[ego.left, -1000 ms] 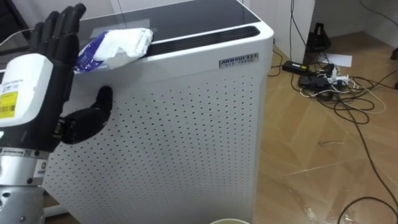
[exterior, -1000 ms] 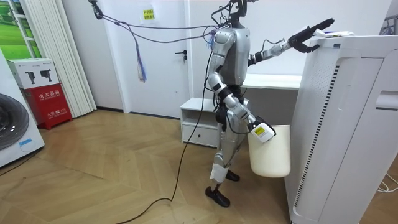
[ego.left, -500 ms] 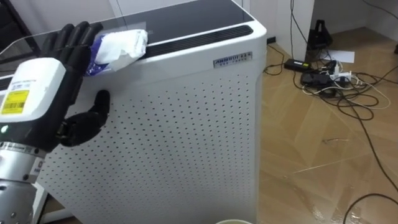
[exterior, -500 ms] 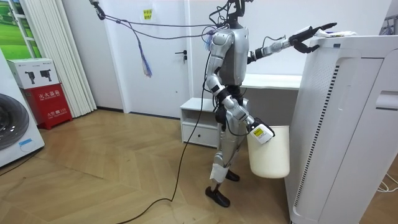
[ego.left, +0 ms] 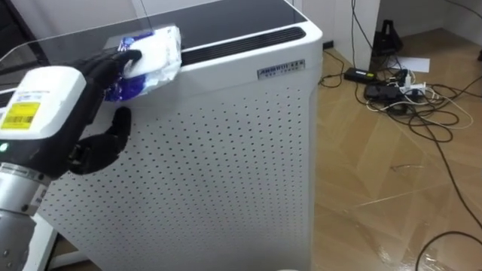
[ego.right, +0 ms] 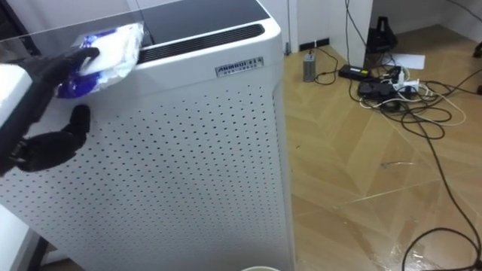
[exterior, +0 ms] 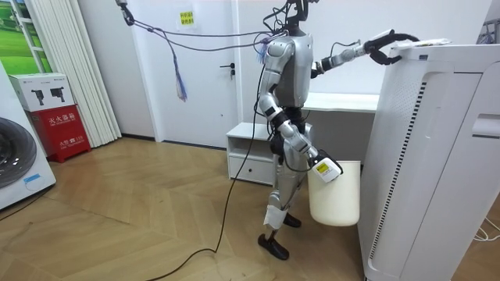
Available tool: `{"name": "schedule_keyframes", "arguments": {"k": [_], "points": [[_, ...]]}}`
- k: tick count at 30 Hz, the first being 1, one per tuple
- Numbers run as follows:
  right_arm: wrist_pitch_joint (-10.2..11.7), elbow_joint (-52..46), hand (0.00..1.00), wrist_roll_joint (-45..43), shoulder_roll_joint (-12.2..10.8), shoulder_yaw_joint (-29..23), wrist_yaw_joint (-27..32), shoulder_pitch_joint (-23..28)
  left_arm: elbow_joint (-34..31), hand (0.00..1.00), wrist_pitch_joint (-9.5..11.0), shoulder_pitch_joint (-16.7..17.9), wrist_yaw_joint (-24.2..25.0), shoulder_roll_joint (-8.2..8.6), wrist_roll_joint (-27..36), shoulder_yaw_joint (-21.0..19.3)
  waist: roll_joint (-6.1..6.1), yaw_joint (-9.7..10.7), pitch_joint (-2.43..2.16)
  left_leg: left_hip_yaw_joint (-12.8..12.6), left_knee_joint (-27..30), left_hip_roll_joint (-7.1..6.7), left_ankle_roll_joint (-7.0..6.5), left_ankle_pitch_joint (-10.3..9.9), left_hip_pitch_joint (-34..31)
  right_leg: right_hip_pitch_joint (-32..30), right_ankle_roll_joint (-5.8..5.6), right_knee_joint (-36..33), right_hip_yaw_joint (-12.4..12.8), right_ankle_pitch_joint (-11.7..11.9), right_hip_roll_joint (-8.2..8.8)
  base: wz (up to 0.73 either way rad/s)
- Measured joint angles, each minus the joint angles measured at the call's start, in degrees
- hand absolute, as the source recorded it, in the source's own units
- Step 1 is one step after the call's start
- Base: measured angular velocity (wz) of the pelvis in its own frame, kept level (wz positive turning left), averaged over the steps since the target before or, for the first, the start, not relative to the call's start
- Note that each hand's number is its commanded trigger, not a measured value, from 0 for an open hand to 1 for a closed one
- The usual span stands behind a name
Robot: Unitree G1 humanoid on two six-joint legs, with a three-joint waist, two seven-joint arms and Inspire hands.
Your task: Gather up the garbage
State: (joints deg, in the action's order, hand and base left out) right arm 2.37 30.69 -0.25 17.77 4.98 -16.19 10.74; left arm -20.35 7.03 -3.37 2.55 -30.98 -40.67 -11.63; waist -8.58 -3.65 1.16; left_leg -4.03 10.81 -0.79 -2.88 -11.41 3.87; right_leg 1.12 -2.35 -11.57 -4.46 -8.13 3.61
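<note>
The garbage is a crumpled white and blue packet [ego.left: 154, 56] lying on the top left of a tall white perforated appliance [ego.left: 226, 158]. My left hand [ego.left: 90, 83] reaches over the appliance's edge, its fingers curled over the packet's near end and its thumb against the perforated front. The same packet [ego.right: 113, 47] and left hand [ego.right: 45, 83] show in the right eye view. In the room view I stand beside the appliance [exterior: 437, 156], left hand [exterior: 383, 48] raised to its top. My right hand [exterior: 319, 161] hangs low and carries a white bin [exterior: 336, 195] by its rim.
Dark cables and a power strip [ego.left: 392, 94] sprawl over the wooden floor right of the appliance, near a sheet of paper [ego.left: 410, 69]. A low white cabinet [exterior: 250, 152] stands behind me. A washing machine [exterior: 16, 164] and a red box [exterior: 58, 129] are at the room view's left.
My left hand has moved forward onto the appliance's top and its fingers have curled over the packet, which still lies nearly flat. The bin has swung slightly toward the room view's left.
</note>
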Motion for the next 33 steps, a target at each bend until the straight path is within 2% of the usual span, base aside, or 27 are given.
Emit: {"name": "schedule_keyframes", "arguments": {"k": [2,4,7,13,22,26,29,33], "points": [[-0.01,0.11,1.00,0.00,0.00,0.01,0.00,0.01,0.07,1.00,-1.02,-0.51,0.49,-0.39,0.00,0.06,-0.07,0.16,-0.05,-0.18,-0.04,0.03,0.05,0.05,0.12,-0.01,0.00,-0.08,0.12,0.00,-0.03,-0.06],[-0.08,0.20,1.00,0.01,-0.01,0.02,0.00,0.00,0.02,1.00,-2.32,-0.92,0.41,-0.41,-0.02,0.04,-0.42,0.26,-0.33,-0.40,-0.08,0.03,0.07,0.07,0.24,0.06,0.00,-0.18,0.44,0.00,-0.11,-0.07],[-0.54,0.21,1.00,0.01,-0.01,0.07,0.01,0.00,0.02,1.00,-3.24,-1.84,1.13,-0.86,-0.05,0.08,-0.58,0.36,-0.46,-0.45,-0.07,0.02,0.11,0.10,0.27,0.19,0.01,-0.24,0.55,0.00,-0.15,-0.01],[-1.13,0.47,1.00,0.14,0.45,0.14,0.03,0.00,-0.24,1.00,-3.75,-3.08,1.31,-1.01,-0.07,-0.10,-0.54,0.37,-0.45,-0.52,-0.17,0.07,0.11,0.10,0.30,0.28,0.01,-0.12,0.65,0.00,-0.16,0.00],[-1.14,0.04,1.00,0.77,0.57,0.09,1.06,-0.23,-0.36,1.00,-3.04,-3.38,-2.09,-1.01,0.67,0.46,-0.37,0.29,-0.33,-0.39,-0.77,0.05,0.11,0.10,0.48,0.16,0.00,-0.04,1.13,-0.07,-0.20,-0.02],[-1.14,-0.20,1.00,0.77,0.63,0.11,1.09,-0.70,-1.13,1.00,-3.03,-3.18,-1.75,-0.93,5.50,0.46,-0.27,0.24,-0.26,-0.48,-0.77,0.04,0.11,0.10,0.12,-0.10,0.00,0.24,0.86,-0.07,-0.20,0.02],[-1.12,-0.17,1.00,0.77,0.45,0.66,1.15,-0.74,-4.50,1.00,-2.94,-1.67,-0.18,-0.94,11.61,0.55,-0.25,0.29,-0.53,-0.35,-0.91,0.05,0.11,0.10,-0.01,-0.07,-0.01,0.65,0.82,-0.05,-0.22,0.00],[-1.11,-0.18,1.00,0.77,0.32,0.98,1.17,-0.80,-7.42,1.00,-1.15,-1.22,3.11,-0.38,20.21,3.12,0.72,0.55,-0.53,-0.26,-0.86,0.05,0.11,0.10,-0.02,0.18,-0.01,0.69,0.09,-0.05,0.01,0.06]]}}
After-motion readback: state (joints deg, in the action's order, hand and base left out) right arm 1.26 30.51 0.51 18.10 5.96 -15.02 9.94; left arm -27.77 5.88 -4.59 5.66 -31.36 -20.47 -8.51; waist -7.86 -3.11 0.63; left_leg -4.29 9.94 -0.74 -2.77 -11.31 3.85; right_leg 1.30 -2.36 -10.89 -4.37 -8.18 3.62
